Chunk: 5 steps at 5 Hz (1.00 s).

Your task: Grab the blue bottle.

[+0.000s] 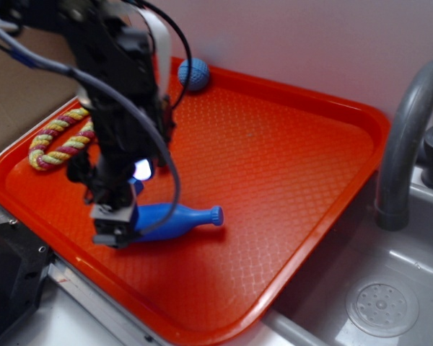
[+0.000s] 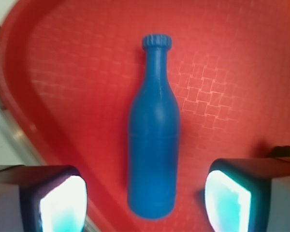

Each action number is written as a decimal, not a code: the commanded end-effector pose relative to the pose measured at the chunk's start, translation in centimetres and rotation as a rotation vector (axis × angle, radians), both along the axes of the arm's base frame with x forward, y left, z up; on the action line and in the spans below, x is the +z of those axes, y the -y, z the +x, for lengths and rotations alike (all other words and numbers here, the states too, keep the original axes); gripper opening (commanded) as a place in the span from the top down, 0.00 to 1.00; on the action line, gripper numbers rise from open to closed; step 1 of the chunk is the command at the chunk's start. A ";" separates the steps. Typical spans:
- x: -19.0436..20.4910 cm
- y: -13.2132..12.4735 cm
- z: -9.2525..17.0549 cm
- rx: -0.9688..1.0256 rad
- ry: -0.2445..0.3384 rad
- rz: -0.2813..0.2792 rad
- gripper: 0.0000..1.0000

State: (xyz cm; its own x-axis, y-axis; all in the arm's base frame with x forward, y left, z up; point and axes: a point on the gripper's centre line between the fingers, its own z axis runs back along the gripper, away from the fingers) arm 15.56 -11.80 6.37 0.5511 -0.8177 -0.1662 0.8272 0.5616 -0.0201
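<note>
The blue bottle (image 1: 175,218) lies flat on its side on the orange tray (image 1: 289,166), near the tray's front-left edge, with its ribbed cap pointing toward the tray's middle and its wide base under the robot's tool. In the exterior view the gripper (image 1: 115,234) hangs directly over the base end of the bottle, low and close to it, and the arm's dark body hides much of that end.

The wrist view looks down the length of the bottle (image 2: 153,140): its base sits between the two fingers (image 2: 63,203), one on either side, with red tray surface showing in the gap on each side. The jaws stand wide apart, spread broader than the bottle's body, and neither pad touches the plastic. The gripper holds nothing; it is released and straddles the bottle's lower half.

Farther back on the tray, a blue textured ball (image 1: 193,73) rests against the far rim, and a red-and-yellow rope toy (image 1: 58,140) lies curled near the left rim, both well apart from the bottle. A grey sink (image 1: 390,288) with a curved faucet (image 1: 408,130) sits just beside the tray's right edge
</note>
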 end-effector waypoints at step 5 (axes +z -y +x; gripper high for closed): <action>1.3 -2.6 0.9 0.116 0.037 0.006 1.00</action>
State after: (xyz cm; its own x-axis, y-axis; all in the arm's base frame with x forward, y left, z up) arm 16.64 -8.51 7.32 0.6595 -0.7238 -0.2029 0.7379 0.6748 -0.0087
